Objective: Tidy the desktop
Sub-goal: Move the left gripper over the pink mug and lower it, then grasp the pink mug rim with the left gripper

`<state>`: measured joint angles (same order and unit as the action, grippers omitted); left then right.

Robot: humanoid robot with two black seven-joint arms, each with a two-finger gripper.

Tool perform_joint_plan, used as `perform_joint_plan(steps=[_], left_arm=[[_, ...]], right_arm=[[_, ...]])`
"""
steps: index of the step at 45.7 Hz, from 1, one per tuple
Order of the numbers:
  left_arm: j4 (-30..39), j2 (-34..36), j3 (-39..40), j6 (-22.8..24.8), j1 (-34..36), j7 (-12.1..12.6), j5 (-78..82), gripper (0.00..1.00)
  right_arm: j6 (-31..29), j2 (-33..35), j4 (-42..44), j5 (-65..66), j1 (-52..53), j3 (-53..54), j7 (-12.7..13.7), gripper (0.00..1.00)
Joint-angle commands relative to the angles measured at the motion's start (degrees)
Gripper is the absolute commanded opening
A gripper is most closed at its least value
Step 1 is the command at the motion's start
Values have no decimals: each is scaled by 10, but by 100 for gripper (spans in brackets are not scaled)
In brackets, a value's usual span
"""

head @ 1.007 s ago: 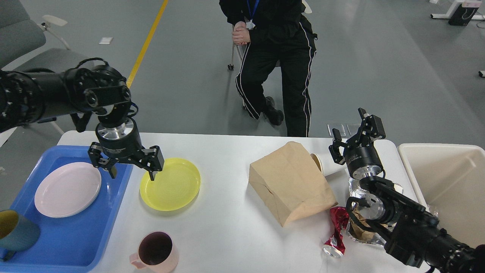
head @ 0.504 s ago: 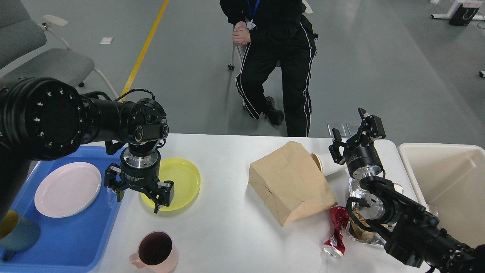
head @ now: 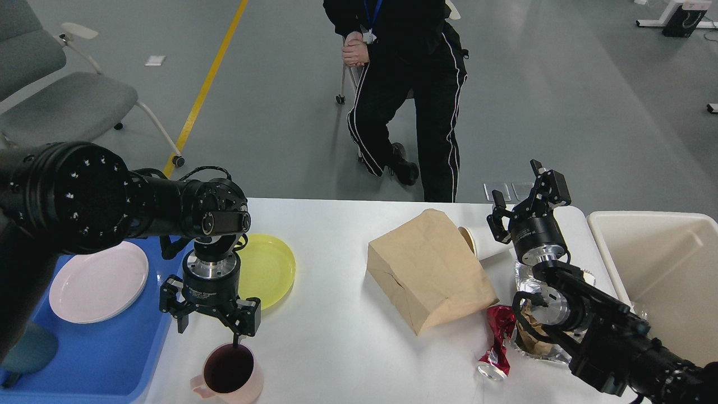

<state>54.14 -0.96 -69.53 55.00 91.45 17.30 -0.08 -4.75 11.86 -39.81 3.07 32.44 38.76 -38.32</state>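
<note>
White rounded desktop [head: 336,342], flat, cluttered, spanning view.

Two plates are counted: one pink plate [head: 98,282] and one yellow plate [head: 269,269]. Two cups are seen, a pink mug [head: 229,375] and a white paper cup [head: 481,242], and possibly a third, a teal cup [head: 28,353], mostly hidden. One brown paper bag [head: 429,270], one crushed red can [head: 496,342], one blue tray [head: 106,350] and one beige bin [head: 667,275] are counted.

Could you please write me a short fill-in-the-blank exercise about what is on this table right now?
1. The open left gripper hovers over the pink ceramic ____.
2. The round pale pink plate lies in the ____ plastic tray.
3. The crushed red can lies beside the brown ____ bag.

Missing: mug; blue; paper
</note>
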Motion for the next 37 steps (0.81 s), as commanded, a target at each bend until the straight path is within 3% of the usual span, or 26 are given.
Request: perform_joint_plan(steps=[1,27,32,37], left_arm=[[0,0,0,0,-5,2,0,96],[-13,-11,3,0,-49,1,1,93],[-14,-11,3,0,-51,3,1,82],[-14,-11,3,0,-58,3,0,58]], right_arm=[[0,0,0,0,0,0,0,100],[0,0,0,0,0,0,0,100],[0,0,0,0,0,0,0,100],[0,0,0,0,0,0,0,100]])
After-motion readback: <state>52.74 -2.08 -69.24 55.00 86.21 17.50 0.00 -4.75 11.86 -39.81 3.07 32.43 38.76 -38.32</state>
